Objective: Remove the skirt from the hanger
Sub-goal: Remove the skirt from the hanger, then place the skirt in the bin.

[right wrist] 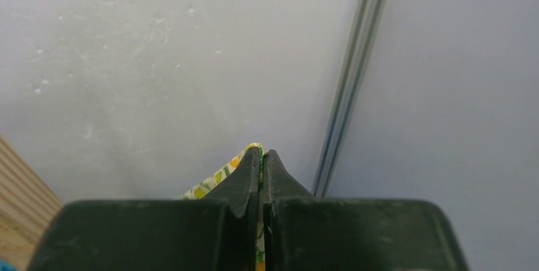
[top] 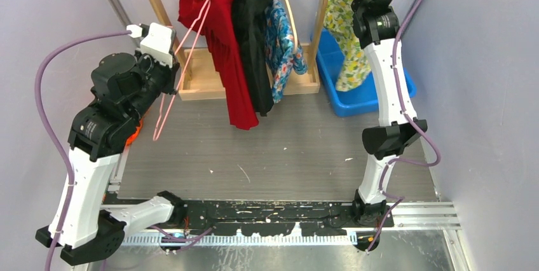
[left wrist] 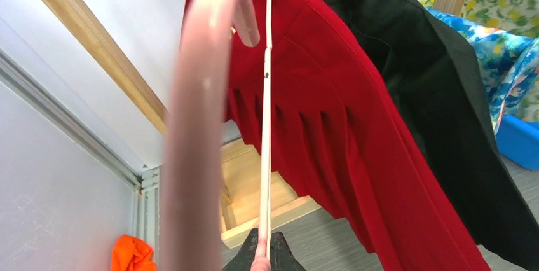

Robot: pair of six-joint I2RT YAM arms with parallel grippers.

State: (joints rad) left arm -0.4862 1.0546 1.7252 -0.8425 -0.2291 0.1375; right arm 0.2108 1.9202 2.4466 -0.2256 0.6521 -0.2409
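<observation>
The skirt (top: 345, 39), yellow-green floral cloth, hangs free from my right gripper (right wrist: 262, 156), high at the back right over the blue bin (top: 368, 98). The right jaws are shut on its edge, which shows as a sliver (right wrist: 219, 175) beside the fingers. The pink wire hanger (top: 184, 61) is bare and off the rack. My left gripper (left wrist: 264, 255) is shut on its thin bar (left wrist: 266, 125); its hook looms blurred close to the camera. In the top view the left gripper (top: 170, 70) sits left of the wooden rack.
A wooden rack (top: 203, 83) at the back holds a red garment (top: 219, 29), a black one (top: 254, 42) and a blue floral one (top: 283, 42). An orange cloth (top: 132, 134) lies at the left by the left arm. Grey walls stand close on both sides.
</observation>
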